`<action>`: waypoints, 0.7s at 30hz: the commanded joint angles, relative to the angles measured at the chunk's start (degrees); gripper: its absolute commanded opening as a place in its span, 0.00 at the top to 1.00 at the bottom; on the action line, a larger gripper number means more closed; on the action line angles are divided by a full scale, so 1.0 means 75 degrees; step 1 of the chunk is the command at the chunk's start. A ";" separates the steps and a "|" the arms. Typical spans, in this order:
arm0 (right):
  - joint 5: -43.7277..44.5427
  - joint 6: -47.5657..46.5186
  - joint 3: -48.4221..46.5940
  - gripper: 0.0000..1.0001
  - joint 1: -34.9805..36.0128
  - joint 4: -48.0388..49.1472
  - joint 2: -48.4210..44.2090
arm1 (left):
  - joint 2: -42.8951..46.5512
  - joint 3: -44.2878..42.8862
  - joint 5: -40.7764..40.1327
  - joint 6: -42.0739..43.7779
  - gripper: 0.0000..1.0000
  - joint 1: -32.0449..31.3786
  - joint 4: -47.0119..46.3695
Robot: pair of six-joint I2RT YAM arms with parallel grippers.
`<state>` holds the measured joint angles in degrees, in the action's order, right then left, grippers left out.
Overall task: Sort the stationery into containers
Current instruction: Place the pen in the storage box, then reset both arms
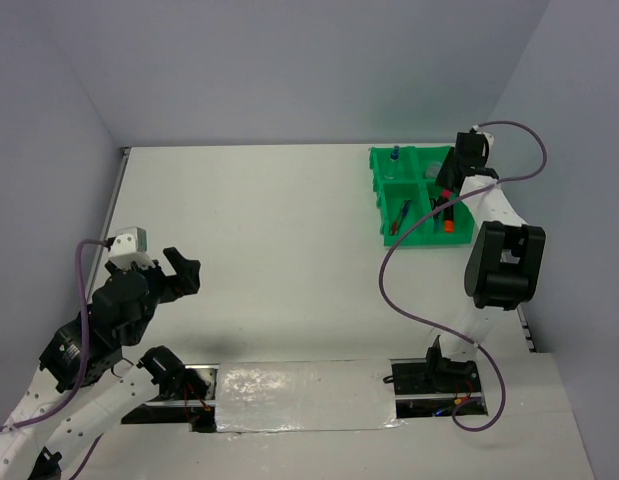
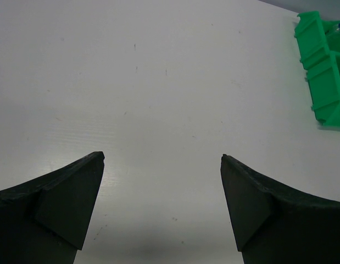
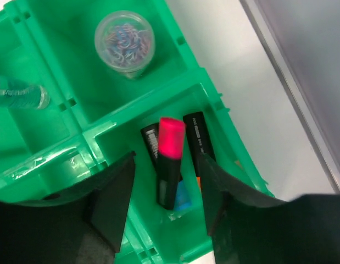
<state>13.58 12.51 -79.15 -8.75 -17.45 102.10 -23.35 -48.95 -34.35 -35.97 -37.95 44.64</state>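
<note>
The green tray (image 1: 381,200) stands at the far right of the table. My right gripper (image 1: 445,192) hangs over its near-right compartment, open. In the right wrist view the gripper (image 3: 168,160) straddles the pink highlighter (image 3: 171,159), which is dropping free between the fingers (image 3: 112,198) above the blue highlighter (image 3: 184,199), next to the orange highlighter (image 3: 197,140). The round tub (image 3: 124,39) sits in the compartment beyond, and the blue-capped bottle (image 3: 21,96) in the one to its left. A blue pen (image 1: 400,216) lies in the near-left compartment. My left gripper (image 1: 179,270) is open and empty, far left.
The tray's edge shows at the top right of the left wrist view (image 2: 322,71), with bare white table under the left gripper (image 2: 162,157). Grey walls enclose the table on three sides. The right wall runs close beside the tray.
</note>
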 commanded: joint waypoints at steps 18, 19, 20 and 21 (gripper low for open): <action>0.0029 -0.0179 0.1831 0.00 0.1950 -0.1152 -0.5676 | -0.1947 -0.0831 -0.1431 -0.0641 0.01 0.0736 0.0738; -0.0006 -0.0215 0.1974 0.00 0.2347 -0.1409 -0.6110 | -0.2076 -0.0937 -0.1536 -0.0746 0.01 0.0876 0.0878; -0.0030 -0.0227 0.2069 0.00 0.2513 -0.1643 -0.6508 | -0.2298 -0.1054 -0.1735 -0.0782 0.01 0.0935 0.0914; 0.0051 -0.0111 0.2081 0.00 0.2631 -0.2284 -0.7092 | -0.2370 -0.1288 -0.1818 -0.0748 0.01 0.1017 0.0915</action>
<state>11.62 12.21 -65.98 9.10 -24.71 55.57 -39.92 -53.80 -42.63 -39.53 -31.83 49.93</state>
